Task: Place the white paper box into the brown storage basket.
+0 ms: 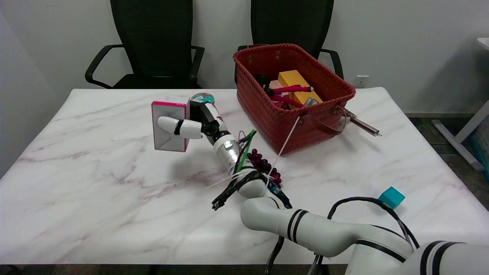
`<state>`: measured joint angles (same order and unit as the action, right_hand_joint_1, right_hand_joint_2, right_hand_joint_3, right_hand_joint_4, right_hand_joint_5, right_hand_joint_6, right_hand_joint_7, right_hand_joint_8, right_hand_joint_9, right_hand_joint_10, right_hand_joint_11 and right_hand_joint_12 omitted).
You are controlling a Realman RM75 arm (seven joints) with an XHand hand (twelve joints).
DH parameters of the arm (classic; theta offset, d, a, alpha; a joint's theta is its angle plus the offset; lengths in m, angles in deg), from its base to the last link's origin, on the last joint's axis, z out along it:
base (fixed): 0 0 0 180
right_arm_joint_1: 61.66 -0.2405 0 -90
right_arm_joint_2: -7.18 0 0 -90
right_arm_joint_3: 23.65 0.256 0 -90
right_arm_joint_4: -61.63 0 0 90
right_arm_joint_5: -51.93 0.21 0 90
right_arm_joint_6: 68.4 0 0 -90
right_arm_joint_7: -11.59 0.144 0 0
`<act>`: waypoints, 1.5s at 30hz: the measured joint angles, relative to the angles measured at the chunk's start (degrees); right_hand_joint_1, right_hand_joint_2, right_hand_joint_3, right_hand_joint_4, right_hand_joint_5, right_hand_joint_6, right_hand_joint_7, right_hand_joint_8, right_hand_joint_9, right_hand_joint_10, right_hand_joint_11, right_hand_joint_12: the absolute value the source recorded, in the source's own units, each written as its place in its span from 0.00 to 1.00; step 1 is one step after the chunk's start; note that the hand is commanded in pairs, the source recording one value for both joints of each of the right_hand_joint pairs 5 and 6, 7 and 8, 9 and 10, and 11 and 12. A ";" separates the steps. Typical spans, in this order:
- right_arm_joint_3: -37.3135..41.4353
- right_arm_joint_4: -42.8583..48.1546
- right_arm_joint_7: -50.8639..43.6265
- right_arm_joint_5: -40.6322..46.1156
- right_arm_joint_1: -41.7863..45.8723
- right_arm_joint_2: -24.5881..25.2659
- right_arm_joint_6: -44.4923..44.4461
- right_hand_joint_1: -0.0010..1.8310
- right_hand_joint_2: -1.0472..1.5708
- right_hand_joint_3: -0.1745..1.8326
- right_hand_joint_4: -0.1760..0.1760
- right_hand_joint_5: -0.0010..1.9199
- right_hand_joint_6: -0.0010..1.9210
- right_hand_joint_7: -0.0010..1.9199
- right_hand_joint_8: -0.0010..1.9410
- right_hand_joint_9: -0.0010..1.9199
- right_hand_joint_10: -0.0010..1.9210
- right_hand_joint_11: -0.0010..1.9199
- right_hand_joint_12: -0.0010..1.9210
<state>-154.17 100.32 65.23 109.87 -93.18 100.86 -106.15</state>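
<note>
White marble table (pixel 95 183), two black chairs (pixel 153 42) behind.
Your right hand (pixel 191 124) grips the pink-edged white paper box (pixel 168 128); no label readable; brown storage basket (pixel 328 82) well apart.

One cam only: head view, high over table's (pixel 95 214) near edge, looking down & across to far wall w/ two chairs (pixel 153 42); mid distance.

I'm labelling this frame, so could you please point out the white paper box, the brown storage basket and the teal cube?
white paper box (pixel 168 142): head view, lower front face.
brown storage basket (pixel 290 128): head view, near woven wall.
teal cube (pixel 391 197): head view, top face.
</note>
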 measured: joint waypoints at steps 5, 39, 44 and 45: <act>0.16 3.28 -0.15 -0.14 0.15 -1.58 -2.09 0.68 0.83 0.50 0.50 0.52 0.52 0.67 0.66 0.63 0.63 0.57 0.57; 12.22 26.92 -19.80 -0.50 -3.53 -18.09 -2.13 0.72 0.69 0.64 0.50 0.46 0.46 0.65 0.64 0.61 0.61 0.50 0.50; 14.79 25.07 -22.46 -0.40 -5.09 -19.51 -0.74 0.71 0.69 0.63 0.50 0.45 0.45 0.64 0.64 0.61 0.61 0.49 0.49; 15.27 24.28 -22.91 -0.36 -5.45 -19.76 -0.51 0.71 0.69 0.63 0.50 0.45 0.45 0.64 0.64 0.61 0.61 0.49 0.49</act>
<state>-138.90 124.59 42.32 109.51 -98.62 81.10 -106.66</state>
